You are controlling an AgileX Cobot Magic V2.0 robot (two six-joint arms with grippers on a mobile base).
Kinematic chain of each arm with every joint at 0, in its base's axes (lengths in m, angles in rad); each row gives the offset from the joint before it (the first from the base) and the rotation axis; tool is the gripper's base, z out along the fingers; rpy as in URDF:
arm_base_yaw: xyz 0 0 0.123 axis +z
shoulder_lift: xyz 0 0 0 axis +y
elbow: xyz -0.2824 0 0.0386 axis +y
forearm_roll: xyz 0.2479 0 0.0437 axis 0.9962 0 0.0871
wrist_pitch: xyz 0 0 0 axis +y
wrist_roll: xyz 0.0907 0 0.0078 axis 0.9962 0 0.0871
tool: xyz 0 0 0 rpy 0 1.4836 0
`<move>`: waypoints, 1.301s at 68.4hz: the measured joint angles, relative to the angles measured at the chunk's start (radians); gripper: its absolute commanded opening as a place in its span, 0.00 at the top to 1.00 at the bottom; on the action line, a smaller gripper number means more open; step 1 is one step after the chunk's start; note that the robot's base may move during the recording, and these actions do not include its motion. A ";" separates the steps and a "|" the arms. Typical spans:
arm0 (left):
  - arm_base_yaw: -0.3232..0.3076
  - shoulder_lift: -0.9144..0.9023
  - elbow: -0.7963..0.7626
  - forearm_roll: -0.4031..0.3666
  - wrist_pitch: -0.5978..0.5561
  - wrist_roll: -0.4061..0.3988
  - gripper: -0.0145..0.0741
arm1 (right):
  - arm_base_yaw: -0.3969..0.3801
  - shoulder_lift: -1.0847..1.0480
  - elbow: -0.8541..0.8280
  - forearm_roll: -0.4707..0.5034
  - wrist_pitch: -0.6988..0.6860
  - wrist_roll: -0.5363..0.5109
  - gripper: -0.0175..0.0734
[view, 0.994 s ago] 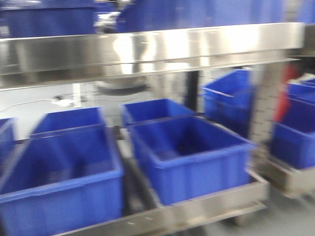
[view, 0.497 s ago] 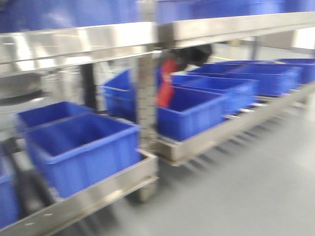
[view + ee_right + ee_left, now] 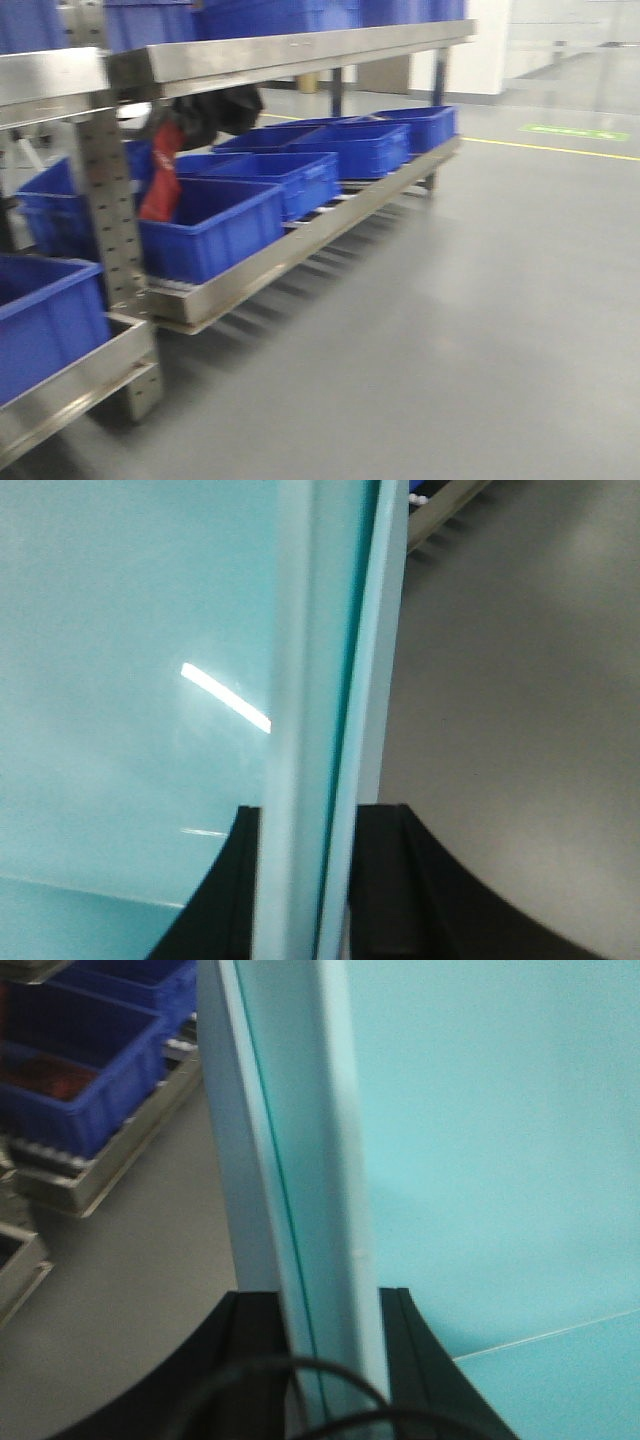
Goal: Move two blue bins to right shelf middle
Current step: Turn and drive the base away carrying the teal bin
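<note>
**Pale aqua bin** (image 3: 480, 1160), gripped by both claws, with grey floor beside it. Left wrist view: its smooth wall fills the right half of the frame and its thick rim runs up the middle. A thin dark seam splits the rim lengthwise; whether this marks a second bin nested inside cannot be told. The left claw (image 3: 318, 1298) is closed onto the rim, one black finger (image 3: 245, 1360) pressed against each side, and a black cable (image 3: 270, 1375) loops across in front.

Right wrist view: the same bin (image 3: 130, 680) fills the left half, with a bright streak of light reflected on its wall. The right claw (image 3: 320, 818) is likewise closed onto the rim, a black finger on each side. Grey floor (image 3: 520, 730) lies beyond. In the left wrist view the rack's lowest tier, loaded with dark blue bins (image 3: 80, 1090), lies well apart from the aqua bin at upper left.

Front view, slightly blurred: a steel shelf tier (image 3: 300, 48) with a wide shiny front rail sits on a perforated upright (image 3: 105, 190) and carries dark blue bins on top. A row of further dark blue bins (image 3: 280, 175) stands on the tier below. A red object (image 3: 162, 185) leans in the nearest of these, beneath a black object (image 3: 215, 108). A yellow line (image 3: 550, 148) crosses the floor behind the rack
</note>
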 measured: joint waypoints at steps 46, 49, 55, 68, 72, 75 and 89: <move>0.000 0.002 0.000 -0.002 -0.002 0.000 0.96 | 0.000 0.000 0.000 -0.002 0.000 0.000 0.98; 0.000 0.002 0.000 -0.002 -0.002 0.000 0.96 | 0.000 0.000 0.000 -0.002 0.000 0.000 0.98; 0.000 0.002 0.000 -0.002 -0.002 0.000 0.96 | 0.000 0.000 0.000 -0.002 0.000 0.000 0.98; 0.000 0.002 0.000 -0.002 -0.002 0.000 0.96 | 0.000 0.000 0.000 -0.002 0.000 0.000 0.98; 0.000 0.002 0.000 -0.002 -0.002 0.000 0.96 | 0.000 0.000 0.000 -0.002 0.000 0.000 0.98; 0.000 0.002 0.000 -0.002 -0.002 0.000 0.96 | 0.000 0.000 0.000 -0.002 0.000 0.000 0.98; 0.000 0.002 0.000 -0.002 -0.002 0.000 0.96 | 0.000 0.000 0.000 -0.002 0.000 0.000 0.98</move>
